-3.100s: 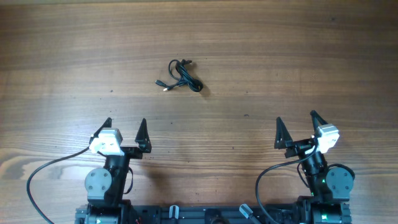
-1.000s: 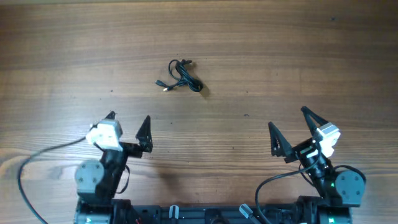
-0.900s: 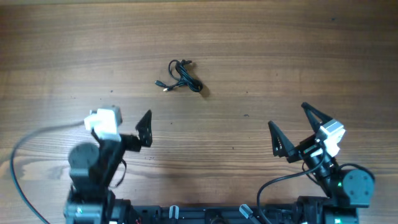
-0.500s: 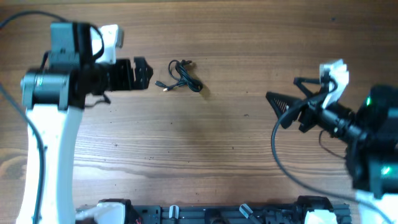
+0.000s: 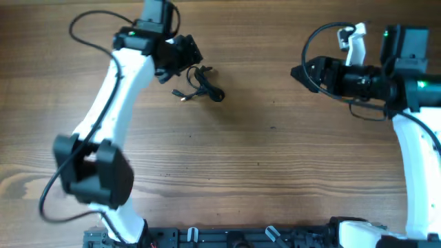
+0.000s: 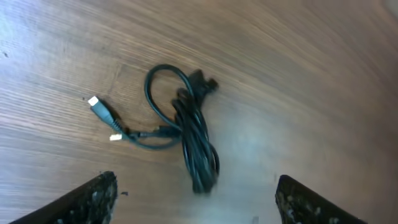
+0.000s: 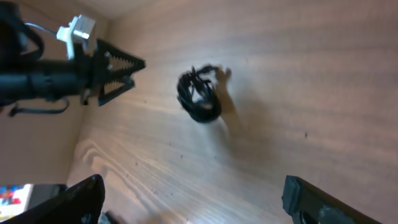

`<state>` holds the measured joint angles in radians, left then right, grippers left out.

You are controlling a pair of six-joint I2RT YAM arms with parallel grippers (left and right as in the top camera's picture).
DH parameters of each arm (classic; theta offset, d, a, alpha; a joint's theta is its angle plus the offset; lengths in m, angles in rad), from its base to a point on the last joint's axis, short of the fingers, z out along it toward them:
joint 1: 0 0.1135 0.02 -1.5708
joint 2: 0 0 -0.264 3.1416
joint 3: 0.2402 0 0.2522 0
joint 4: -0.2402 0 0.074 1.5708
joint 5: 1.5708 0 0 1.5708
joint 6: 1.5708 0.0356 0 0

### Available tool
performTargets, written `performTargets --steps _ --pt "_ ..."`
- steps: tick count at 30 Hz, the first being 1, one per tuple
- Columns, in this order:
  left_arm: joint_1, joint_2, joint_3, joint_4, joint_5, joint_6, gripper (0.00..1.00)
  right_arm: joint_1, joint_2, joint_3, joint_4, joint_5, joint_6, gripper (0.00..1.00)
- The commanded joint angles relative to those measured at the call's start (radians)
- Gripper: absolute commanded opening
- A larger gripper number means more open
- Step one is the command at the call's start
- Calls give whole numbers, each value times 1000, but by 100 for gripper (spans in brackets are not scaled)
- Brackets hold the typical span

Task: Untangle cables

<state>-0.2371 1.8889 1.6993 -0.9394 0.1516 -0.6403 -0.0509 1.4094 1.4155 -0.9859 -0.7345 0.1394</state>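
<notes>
The cables are a small bunch of thin black cords on the wooden table, with a loop at the far end and a pale plug tip sticking out to the left. In the left wrist view the bunch lies just ahead of and between my open left fingers, not touched. My left gripper is open, just beyond the bunch. My right gripper is open and empty, well to the right of the cables. The bunch also shows in the right wrist view, far from my right fingers.
The bare wooden table surrounds the bunch. The left arm's thick black wire loops above its white link. The left gripper shows in the right wrist view, beside the bunch.
Both arms have swung up from the front edge to the far half of the table. The left gripper now hovers by the cables. The cables have not moved.
</notes>
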Motion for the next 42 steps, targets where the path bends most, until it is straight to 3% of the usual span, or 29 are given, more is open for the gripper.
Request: performTargets --steps 1,4,6,9,10,13,22,28,31,37,39,42 --pt "-40 126 7 16 -60 -180 81 2 32 16 -21 1 18 91" --pt "-64 216 7 34 -56 -183 79 2 40 16 -21 5 18 90" --pt "-82 254 7 35 -56 -183 68 2 40 16 -21 5 18 90" --pt "-92 272 6 44 -66 -183 23 2 40 16 -25 42 21 89" --pt "-92 272 6 53 -76 -183 4 2 40 16 -25 42 21 89" --pt "-75 245 7 68 -52 -168 4 2 40 16 -24 41 47 90" --pt "-90 166 6 96 226 26 4 5 40 16 -25 42 47 90" --pt "-79 164 7 113 567 330 4 122 40 16 22 42 48 90" --pt "-43 164 7 107 666 408 4 137 40 16 58 66 103 90" --pt "37 164 7 152 1119 685 4 136 40 16 147 -21 104 89" --pt "29 164 7 197 1257 715 4 136 40 16 179 -46 119 89" --pt "3 164 7 277 1325 699 4 136 40 16 188 -45 122 89"
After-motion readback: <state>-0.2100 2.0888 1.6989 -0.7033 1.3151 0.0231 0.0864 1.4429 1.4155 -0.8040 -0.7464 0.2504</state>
